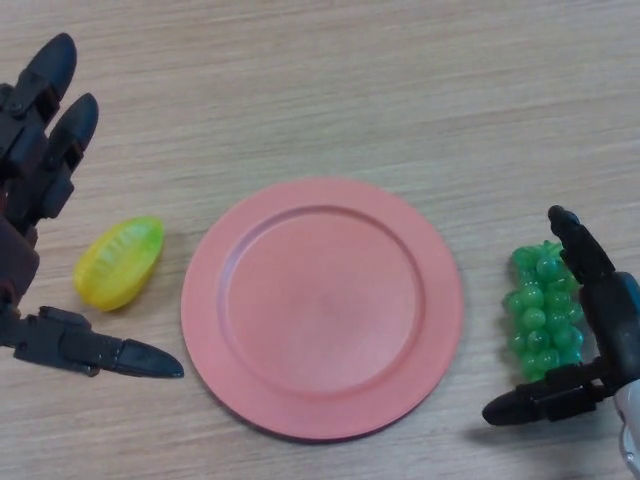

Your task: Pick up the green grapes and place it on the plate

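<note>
**Head view: right hand closing in around the grapes, plate bare**

Head view looks straight down on a pale wood-grain bench (330, 80). A round pink plate (322, 308) sits in the middle of it, a little toward the near edge, with nothing on it.

The green grapes (541, 312) lie on the bench just off the plate's right rim, not touching it, close to the bench's right side. The right hand (610, 330) comes in from the right edge and brackets the bunch: one dark finger reaches over the far end of the grapes, and the thumb points left along the bench just past the near end. The fingers are spread with the bunch between them, and I cannot see them pressing on it; the grapes rest on the bench.

On the left side, a yellow-green ridged fruit (119, 262) lies tilted on the bench, near the plate's left rim but apart from it. The left hand (30, 170) is wide open high above the bench, fingers straight toward the far edge, thumb stretched out near the plate, holding nothing.
</note>
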Action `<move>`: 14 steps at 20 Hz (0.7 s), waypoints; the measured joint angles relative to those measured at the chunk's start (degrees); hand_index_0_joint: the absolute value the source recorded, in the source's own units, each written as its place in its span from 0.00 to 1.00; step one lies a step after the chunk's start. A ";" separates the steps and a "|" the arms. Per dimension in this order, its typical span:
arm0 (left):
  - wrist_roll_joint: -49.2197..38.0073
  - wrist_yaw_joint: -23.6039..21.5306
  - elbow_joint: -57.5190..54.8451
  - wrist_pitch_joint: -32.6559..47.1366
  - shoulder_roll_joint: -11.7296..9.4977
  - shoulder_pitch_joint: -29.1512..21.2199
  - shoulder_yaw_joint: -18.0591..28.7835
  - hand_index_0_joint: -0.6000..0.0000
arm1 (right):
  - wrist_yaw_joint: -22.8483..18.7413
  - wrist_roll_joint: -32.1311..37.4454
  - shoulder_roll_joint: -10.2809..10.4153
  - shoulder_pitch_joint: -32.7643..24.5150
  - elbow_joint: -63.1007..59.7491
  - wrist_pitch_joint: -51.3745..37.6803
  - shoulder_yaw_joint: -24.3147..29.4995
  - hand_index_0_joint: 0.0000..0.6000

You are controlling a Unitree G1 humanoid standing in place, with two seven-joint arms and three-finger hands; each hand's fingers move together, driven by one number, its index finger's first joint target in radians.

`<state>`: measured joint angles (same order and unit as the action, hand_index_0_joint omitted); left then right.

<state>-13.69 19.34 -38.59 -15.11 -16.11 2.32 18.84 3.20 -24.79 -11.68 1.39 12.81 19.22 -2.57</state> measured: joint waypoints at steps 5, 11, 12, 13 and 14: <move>0.07 0.00 0.00 0.04 0.23 0.49 0.17 1.00 | -3.86 -1.05 -0.69 -2.16 -7.09 -6.09 0.31 1.00; 0.08 -0.01 0.00 0.07 0.64 1.16 0.39 1.00 | -2.28 -1.04 -1.11 -3.84 -7.90 -6.93 0.55 1.00; 0.07 -0.01 0.00 0.07 0.65 1.16 0.39 1.00 | -0.73 -0.85 -1.12 -4.35 -6.98 -6.60 0.55 1.00; 0.05 -0.01 0.00 0.07 0.65 1.16 0.42 1.00 | 0.29 -0.15 -1.11 -4.78 -4.98 -5.12 0.55 1.00; -0.24 -0.01 -0.03 0.07 0.64 1.13 0.56 1.00 | 0.70 1.71 -1.11 -6.00 -1.49 -2.91 0.60 1.00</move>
<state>-13.93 19.33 -38.62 -15.04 -15.47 3.45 19.40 3.90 -23.09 -12.79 -4.61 11.32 16.31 -1.97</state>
